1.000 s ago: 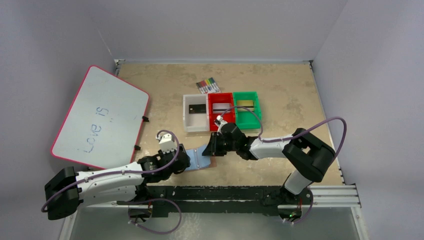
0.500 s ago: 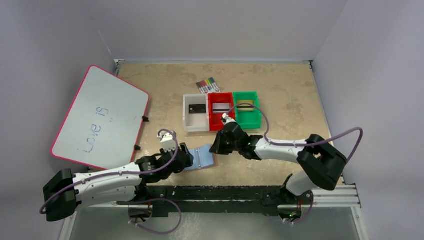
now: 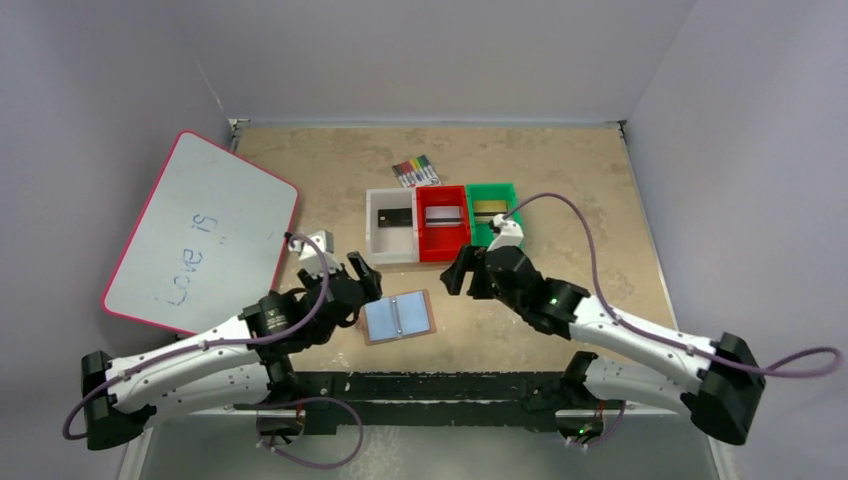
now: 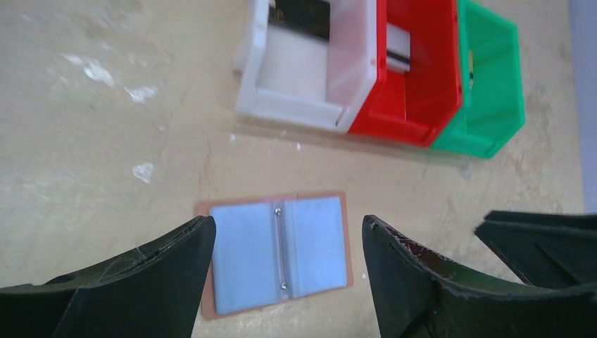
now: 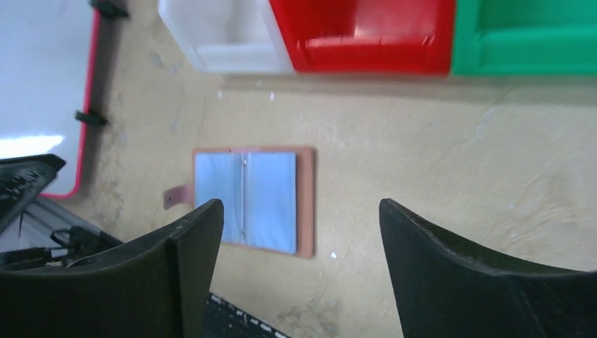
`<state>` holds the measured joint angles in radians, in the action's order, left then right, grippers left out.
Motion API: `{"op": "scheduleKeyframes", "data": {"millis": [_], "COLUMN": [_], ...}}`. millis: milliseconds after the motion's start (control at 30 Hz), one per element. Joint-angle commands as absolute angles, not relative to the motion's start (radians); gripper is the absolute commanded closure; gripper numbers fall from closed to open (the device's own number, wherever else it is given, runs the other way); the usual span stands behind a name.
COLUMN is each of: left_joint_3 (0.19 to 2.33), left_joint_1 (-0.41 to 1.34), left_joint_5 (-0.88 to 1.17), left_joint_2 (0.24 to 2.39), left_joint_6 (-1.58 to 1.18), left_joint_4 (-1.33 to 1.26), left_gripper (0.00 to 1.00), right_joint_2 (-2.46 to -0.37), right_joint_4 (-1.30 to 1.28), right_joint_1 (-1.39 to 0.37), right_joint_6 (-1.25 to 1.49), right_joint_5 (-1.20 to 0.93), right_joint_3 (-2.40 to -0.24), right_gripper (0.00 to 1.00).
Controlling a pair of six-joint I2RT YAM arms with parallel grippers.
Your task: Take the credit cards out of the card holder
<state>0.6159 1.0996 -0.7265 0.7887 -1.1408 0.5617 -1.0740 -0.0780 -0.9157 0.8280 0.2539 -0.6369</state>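
Note:
The card holder (image 3: pixel 398 317) lies open and flat on the table, tan rim up, both light-blue pockets (image 4: pixel 278 253) showing no card. Three credit cards lie in the bins: a black one (image 3: pixel 392 217) in the white bin, a silver one (image 3: pixel 442 213) in the red bin, a gold one (image 3: pixel 488 207) in the green bin. My left gripper (image 3: pixel 365 280) hovers just left of and above the holder, open and holding nothing (image 4: pixel 288 224). To the holder's upper right, my right gripper (image 3: pixel 460 272) is open too, with only table between its fingers (image 5: pixel 301 208).
White bin (image 3: pixel 390 256), red bin (image 3: pixel 442 250) and green bin (image 3: pixel 495 188) stand in a row behind the holder. A pack of coloured markers (image 3: pixel 415 170) lies beyond them. A red-rimmed whiteboard (image 3: pixel 200 235) covers the left side. The arms' rail runs along the near edge.
My right gripper has pulled back to the right, away from the holder, and opened. The left gripper has lifted off the holder and opened wider. The holder now lies flat and open.

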Motion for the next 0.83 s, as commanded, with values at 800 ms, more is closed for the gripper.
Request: {"op": "scheduleKeyframes", "data": {"millis": [800], "left_joint_3": [1.142], "left_joint_1": [1.098], "left_joint_5": [-1.39], "left_joint_2": [0.805], "left_joint_6": [-1.462], "left_joint_4": [1.451], "left_gripper": [0.21], "right_joint_2": [-0.873], "right_joint_4": [-0.12], "right_joint_1": [-0.48], "right_joint_6": [0.334], "right_joint_5": [0.548], "right_joint_3": [-0.899], "right_gripper": [0.0]}}
